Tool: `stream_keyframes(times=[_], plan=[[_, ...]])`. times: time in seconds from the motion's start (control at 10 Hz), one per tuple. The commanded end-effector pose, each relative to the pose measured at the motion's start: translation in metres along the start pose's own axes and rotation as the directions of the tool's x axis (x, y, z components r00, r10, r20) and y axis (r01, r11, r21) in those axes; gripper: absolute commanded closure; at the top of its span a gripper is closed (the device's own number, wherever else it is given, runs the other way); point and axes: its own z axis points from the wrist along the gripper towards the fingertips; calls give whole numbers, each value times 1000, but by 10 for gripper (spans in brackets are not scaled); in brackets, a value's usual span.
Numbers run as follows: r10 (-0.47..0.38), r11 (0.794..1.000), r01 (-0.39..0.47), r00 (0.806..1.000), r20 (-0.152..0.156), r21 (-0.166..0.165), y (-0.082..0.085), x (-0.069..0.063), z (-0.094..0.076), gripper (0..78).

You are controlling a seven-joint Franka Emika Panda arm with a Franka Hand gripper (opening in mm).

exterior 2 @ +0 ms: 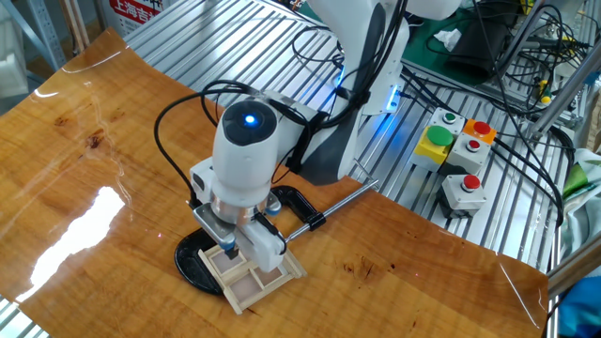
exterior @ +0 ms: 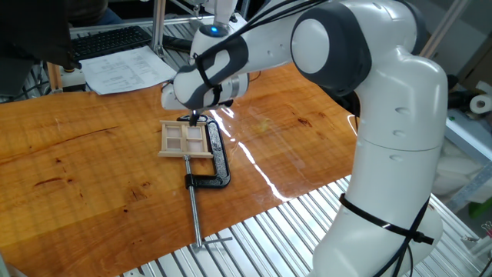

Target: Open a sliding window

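The sliding window (exterior: 184,139) is a small pale wooden frame with thin bars. It lies flat on the wooden table, held by a black clamp (exterior: 217,158). In the other fixed view the window (exterior 2: 255,278) lies just below the wrist. My gripper (exterior: 192,118) points straight down at the window's far edge. Its fingers show as one narrow dark tip and look shut, holding nothing. In the other fixed view the gripper (exterior 2: 230,251) has its tip down in or on a pane at the window's left end. The contact itself is partly hidden by the wrist.
The clamp's long steel rod (exterior: 195,211) runs toward the table's front edge. A black round base (exterior 2: 195,263) lies under the window's end. Papers (exterior: 123,71) and a keyboard (exterior: 108,40) are at the back left. A button box (exterior 2: 456,155) stands off the table.
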Motion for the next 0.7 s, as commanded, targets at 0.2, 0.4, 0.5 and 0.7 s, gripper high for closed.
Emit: stream_keyframes(times=[0.2,0.4,0.5,0.7], plan=[[-7,1000,7,1000,11,-1,-3,4,6,776],[-9,1000,9,1000,16,-2,-5,7,11,776],[-8,1000,8,1000,22,-4,-5,8,12,776],[-5,1000,5,999,36,-7,-6,10,15,776]])
